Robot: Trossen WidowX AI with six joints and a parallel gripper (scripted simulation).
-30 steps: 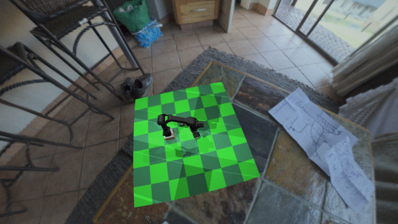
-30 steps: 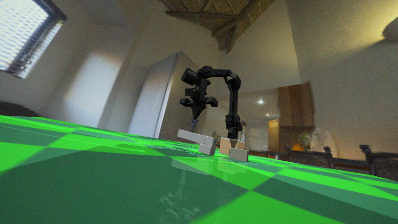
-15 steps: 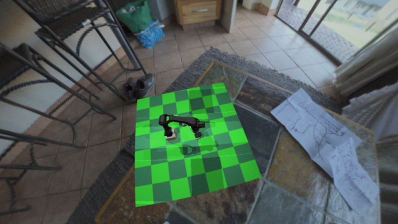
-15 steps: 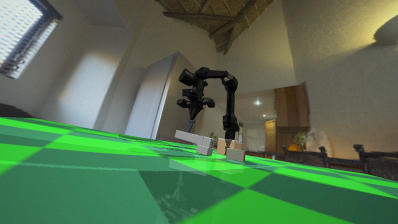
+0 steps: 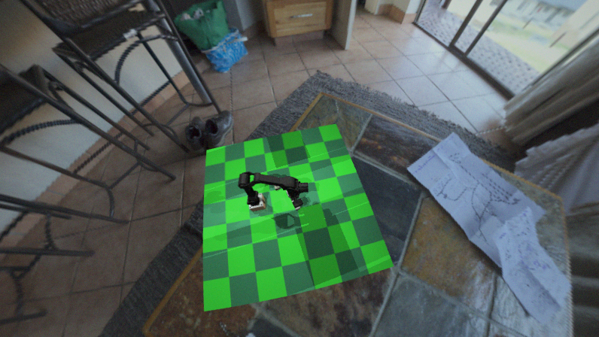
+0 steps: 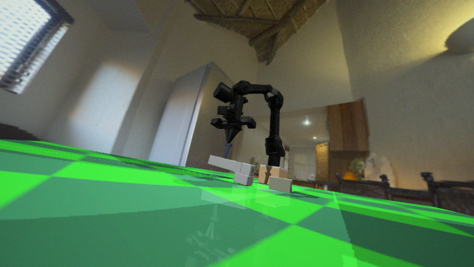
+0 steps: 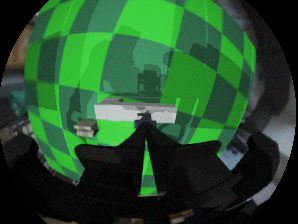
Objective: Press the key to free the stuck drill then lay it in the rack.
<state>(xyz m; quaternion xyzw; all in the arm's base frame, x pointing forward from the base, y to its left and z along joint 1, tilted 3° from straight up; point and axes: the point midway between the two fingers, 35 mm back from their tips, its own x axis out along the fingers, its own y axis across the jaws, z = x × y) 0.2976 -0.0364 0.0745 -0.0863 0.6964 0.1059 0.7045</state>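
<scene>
My gripper (image 6: pixel 230 140) (image 7: pixel 145 125) (image 5: pixel 296 204) is shut, with nothing between the fingers, and points straight down. Its tip rests on top of a small dark key (image 6: pixel 227 150) (image 7: pixel 141 120) that stands upright on a long grey bar (image 6: pixel 223 162) (image 7: pixel 123 111). The bar ends at a pair of small grey blocks (image 6: pixel 245 173), one of which shows in the wrist view (image 7: pixel 84 127). A separate low grey block (image 6: pixel 280 184) lies to their right, in front of the arm's base. I cannot tell the drill from its holder in these grey pieces.
Everything stands on a green checkered mat (image 5: pixel 268 268) (image 6: pixel 99 198) (image 7: pixel 200 36) on a stone-tiled table. The arm's tan base block (image 5: pixel 258 204) (image 6: pixel 265 172) is close behind the grey pieces. White papers (image 5: pixel 481 196) lie on the table to the right.
</scene>
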